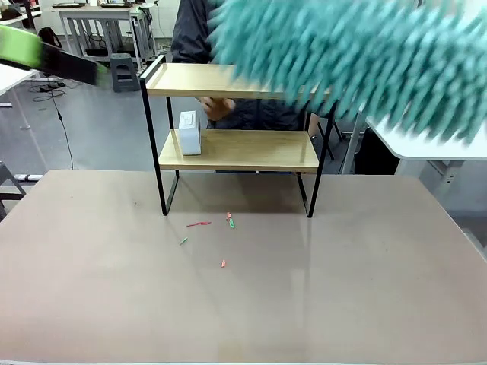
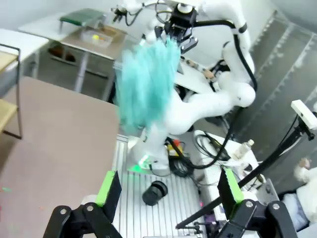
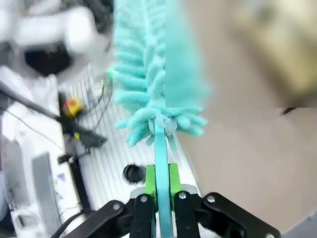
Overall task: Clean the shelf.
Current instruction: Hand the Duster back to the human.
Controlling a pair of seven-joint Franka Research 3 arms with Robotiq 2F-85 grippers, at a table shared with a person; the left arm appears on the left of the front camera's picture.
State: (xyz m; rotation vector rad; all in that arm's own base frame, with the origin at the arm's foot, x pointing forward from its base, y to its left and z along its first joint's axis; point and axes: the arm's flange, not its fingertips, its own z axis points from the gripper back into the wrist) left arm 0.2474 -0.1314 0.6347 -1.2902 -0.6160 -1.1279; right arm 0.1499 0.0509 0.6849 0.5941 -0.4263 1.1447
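Table (image 1: 365,289): bears the shelf (image 1: 236,150) at its far middle.
Shelf: two boards, one above the other.
Small box (image 1: 189,132): on the lower board, at its left end.
Scraps (image 1: 199,223): on the table, just before the shelf's legs, left of centre.
Person (image 1: 190,30): behind the shelf, with a hand (image 1: 219,107) between the boards at the back.
Duster (image 1: 365,61): handle clamped in the right gripper (image 3: 159,186), head aloft before the shelf's right end.

We see the shelf (image 1: 251,150) in smooth pale wood on thin matt black metal, the duster (image 1: 358,53) in fluffy teal cloth on a smooth plastic stick, the worktop (image 1: 365,289) smooth, matt beige.
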